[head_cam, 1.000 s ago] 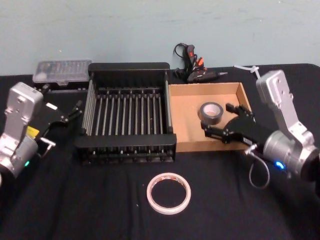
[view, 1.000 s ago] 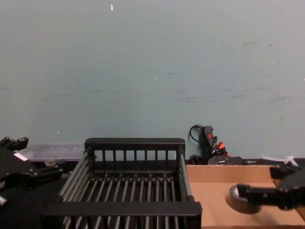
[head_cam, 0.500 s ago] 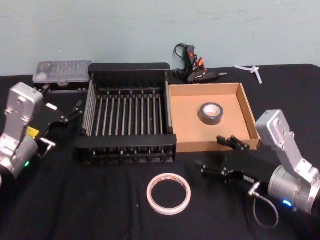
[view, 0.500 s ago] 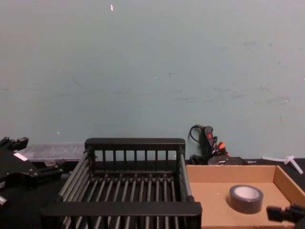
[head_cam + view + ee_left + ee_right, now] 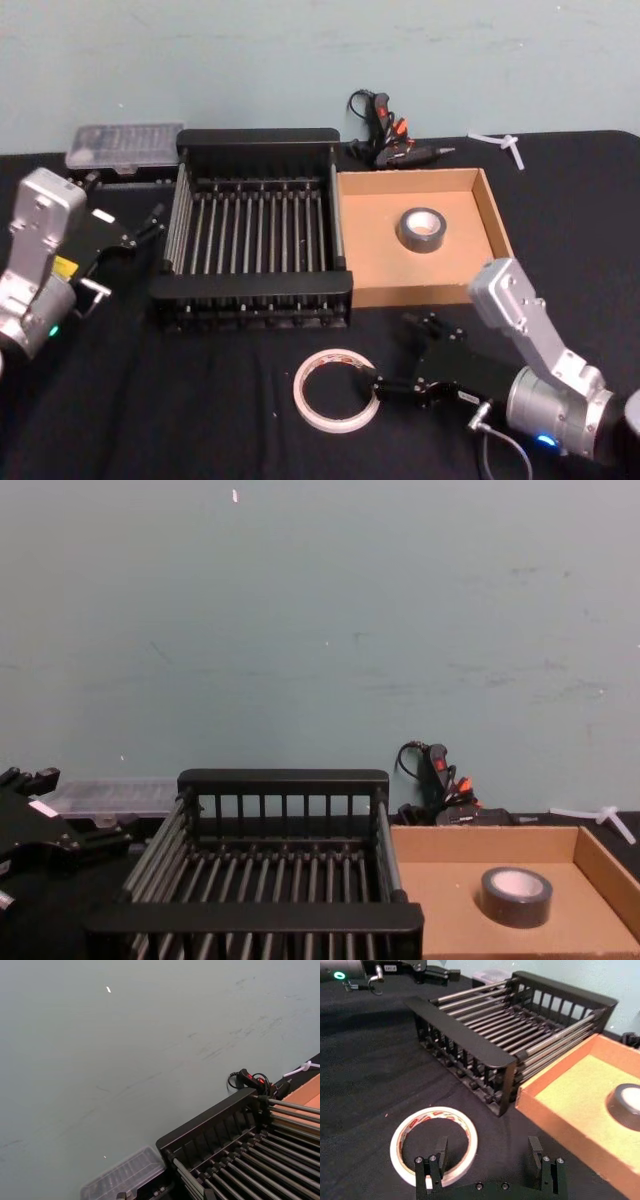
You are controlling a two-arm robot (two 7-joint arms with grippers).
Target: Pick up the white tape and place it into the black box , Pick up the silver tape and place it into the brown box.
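The right gripper [image 5: 398, 358], fingers spread, hovers just beside the white tape [image 5: 337, 388]. It should straddle one wall of the ring squarely, then clench before lifting toward the black box [image 5: 256, 291].

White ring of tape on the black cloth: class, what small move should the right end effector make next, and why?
Probably ease forward and lower, so the open right end effector straddles the thin white ring of tape's near rim. One finger already overlaps it; the black slatted crate holds no tape.
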